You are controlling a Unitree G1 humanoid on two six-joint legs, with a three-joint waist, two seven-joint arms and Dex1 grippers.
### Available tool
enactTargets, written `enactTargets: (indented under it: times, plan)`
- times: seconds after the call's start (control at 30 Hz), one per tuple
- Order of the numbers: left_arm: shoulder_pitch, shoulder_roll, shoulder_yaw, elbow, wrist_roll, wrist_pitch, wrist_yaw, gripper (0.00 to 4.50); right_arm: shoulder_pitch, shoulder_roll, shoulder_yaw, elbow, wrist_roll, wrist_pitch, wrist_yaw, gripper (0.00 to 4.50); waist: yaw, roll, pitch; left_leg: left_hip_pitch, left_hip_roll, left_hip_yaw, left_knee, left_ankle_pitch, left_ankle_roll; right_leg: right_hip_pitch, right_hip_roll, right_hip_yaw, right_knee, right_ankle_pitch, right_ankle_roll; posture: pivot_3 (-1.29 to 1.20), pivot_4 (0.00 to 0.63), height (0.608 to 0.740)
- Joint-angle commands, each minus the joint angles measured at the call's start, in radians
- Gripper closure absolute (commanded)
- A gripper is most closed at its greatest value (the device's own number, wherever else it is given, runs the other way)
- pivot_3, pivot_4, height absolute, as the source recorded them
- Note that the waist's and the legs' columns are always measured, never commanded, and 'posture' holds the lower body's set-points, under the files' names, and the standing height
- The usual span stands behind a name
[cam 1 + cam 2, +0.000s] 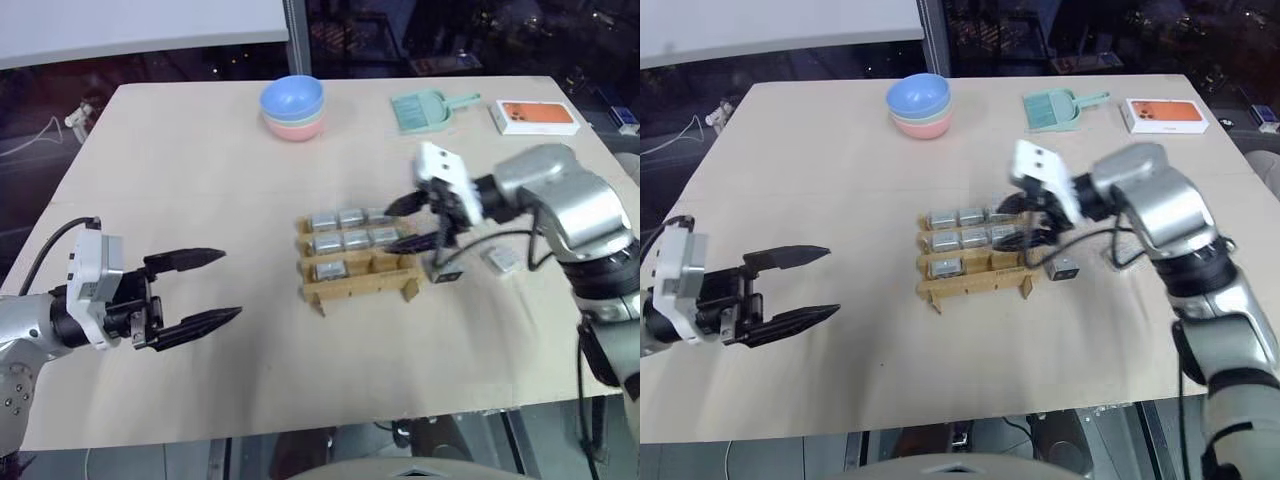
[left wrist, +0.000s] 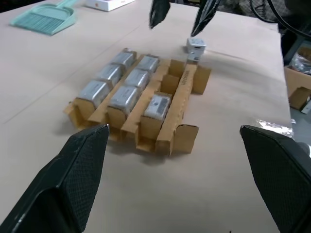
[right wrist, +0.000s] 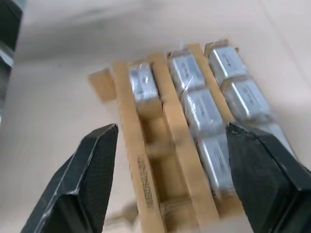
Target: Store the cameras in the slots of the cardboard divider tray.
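Beside the cardboard divider tray (image 1: pixel 360 262), your right gripper (image 1: pixel 413 222) hangs spread and empty, so drop squarely over a loose camera (image 1: pixel 1063 267) before closing.

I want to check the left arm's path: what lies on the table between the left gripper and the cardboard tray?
Nothing: between the left gripper and the cardboard divider tray the tabletop is bare, in both eye views.

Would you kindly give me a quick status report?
Both pincers, left and right, open, empty. Tray holds seven cameras, two front slots free. Two cameras loose beside it.
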Motion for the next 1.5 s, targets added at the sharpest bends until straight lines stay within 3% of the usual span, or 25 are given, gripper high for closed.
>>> enactTargets:
  times: [0.03,0.27,0.53,0.73,1.03,1.13,1.17,1.33,1.5]
  plan:
    - [-0.019,0.024,-0.003,0.018,0.000,-0.009,-0.020,0.00,0.088,-0.127,-0.105,0.042,-0.020,-0.210,0.043,1.03,-0.001,0.000,0.000,0.000,0.000,0.001,0.000,0.000,0.000,0.000,0.000,0.001,0.000,0.000,0.000,0.00,0.150,0.740]
    - [-0.027,0.028,-0.013,0.034,0.010,-0.013,-0.042,0.00,0.295,-0.243,-0.185,0.075,-0.041,-0.174,-0.075,1.03,-0.005,0.000,0.000,0.003,0.003,0.003,0.000,0.000,0.000,0.000,0.004,0.004,0.001,0.000,0.000,0.00,0.150,0.740]
    - [0.012,0.017,0.008,0.025,0.013,-0.020,-0.051,0.00,0.457,-0.150,-0.303,0.035,-0.102,-0.011,-0.467,1.03,-0.001,-0.001,0.000,0.003,0.002,0.004,0.001,0.000,0.000,0.000,0.004,0.007,0.001,0.000,0.000,0.00,0.150,0.740]
    - [-0.001,0.024,-0.002,0.037,0.016,-0.020,-0.049,0.00,0.520,-0.059,-0.376,-0.034,-0.022,0.136,-0.583,1.03,0.000,-0.001,0.000,0.002,0.002,0.004,0.002,0.000,0.000,0.000,0.004,0.007,0.001,0.000,0.000,0.00,0.150,0.740]
    - [-0.033,0.037,-0.013,0.058,0.024,-0.016,-0.061,0.00,0.528,-0.028,-0.392,-0.059,0.022,0.140,-0.639,1.03,-0.002,-0.001,0.000,0.002,0.002,0.004,0.001,0.000,0.000,0.000,0.004,0.007,0.002,0.000,0.000,0.00,0.150,0.740]
    - [-0.037,0.036,-0.018,0.057,0.026,-0.012,-0.058,0.00,0.538,-0.038,-0.380,-0.071,0.037,0.146,-0.631,1.91,-0.002,-0.001,0.000,0.002,0.002,0.004,0.002,0.000,0.000,0.000,0.004,0.007,0.002,-0.001,0.001,0.00,0.150,0.740]
    - [-0.038,0.035,-0.019,0.055,0.024,-0.010,-0.055,0.00,0.540,-0.041,-0.378,-0.075,0.042,0.148,-0.628,2.54,-0.002,-0.001,0.000,0.002,0.002,0.004,0.002,0.000,0.000,0.000,0.004,0.007,0.002,-0.001,0.001,0.00,0.150,0.740]
    - [-0.036,0.035,-0.019,0.040,0.011,0.022,-0.033,0.00,0.536,-0.069,-0.363,-0.084,0.051,0.153,-0.614,2.61,-0.002,-0.001,0.000,0.002,0.002,0.004,0.002,0.000,0.000,0.000,0.004,0.007,0.002,-0.001,0.001,0.00,0.150,0.740]
    - [-0.097,0.002,-0.090,-0.004,-0.030,0.127,0.096,0.00,0.506,-0.166,-0.272,-0.095,-0.058,-0.126,-0.523,2.61,-0.001,-0.001,0.000,0.002,0.002,0.004,0.002,0.000,0.000,0.000,0.004,0.007,0.002,-0.002,0.003,0.00,0.150,0.740]
